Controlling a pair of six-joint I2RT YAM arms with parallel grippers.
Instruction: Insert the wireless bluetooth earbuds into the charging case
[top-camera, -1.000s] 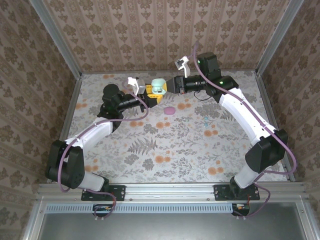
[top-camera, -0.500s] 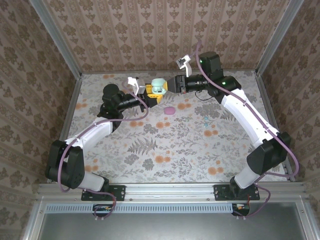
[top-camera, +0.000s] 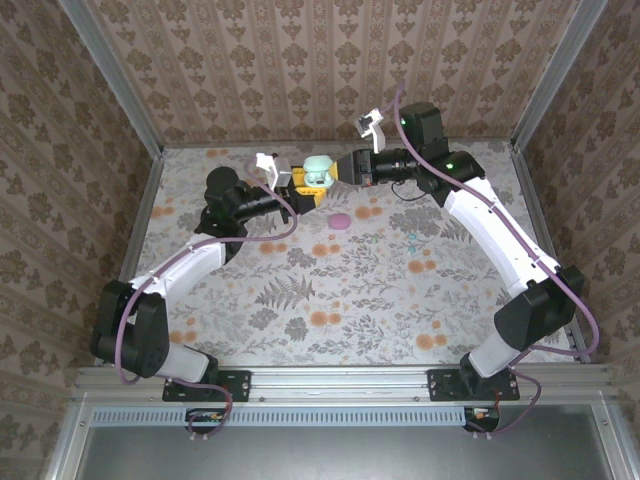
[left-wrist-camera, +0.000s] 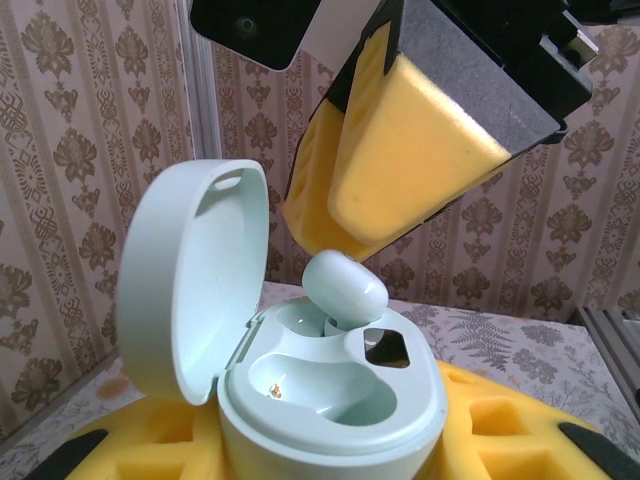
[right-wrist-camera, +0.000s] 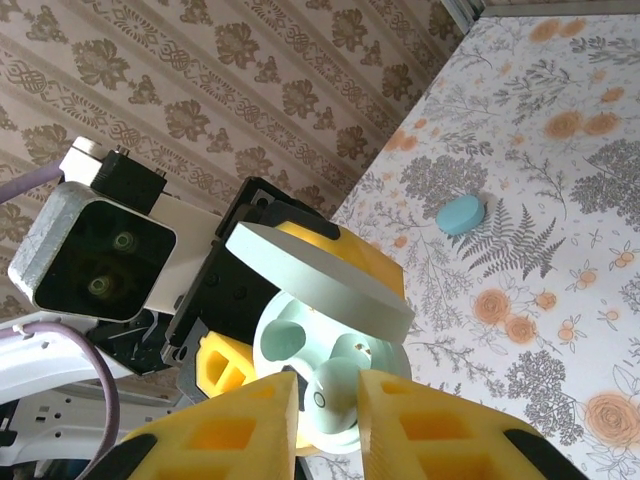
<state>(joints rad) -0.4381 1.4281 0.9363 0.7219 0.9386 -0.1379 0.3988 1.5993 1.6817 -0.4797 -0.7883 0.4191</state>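
Observation:
My left gripper (left-wrist-camera: 330, 445) is shut on the mint charging case (left-wrist-camera: 335, 400), which it holds upright above the table's back, with the lid (left-wrist-camera: 190, 280) swung open. In the top view the case (top-camera: 318, 172) sits between the left gripper (top-camera: 298, 184) and the right gripper (top-camera: 342, 168). My right gripper (right-wrist-camera: 330, 400) is part shut just above a mint earbud (right-wrist-camera: 335, 395). Seen from the left wrist, that earbud (left-wrist-camera: 345, 288) sits tilted in the case's far slot, under a yellow pad (left-wrist-camera: 400, 170). The near slot (left-wrist-camera: 325, 385) is empty.
A pink oval case (top-camera: 340, 221) lies on the floral table below the grippers. A tiny teal piece (top-camera: 411, 239) lies to its right. In the right wrist view a teal oval case (right-wrist-camera: 460, 214) rests on the table. Patterned walls close in behind.
The right gripper has edged right and up, away from the open case. The left arm has stayed in place.

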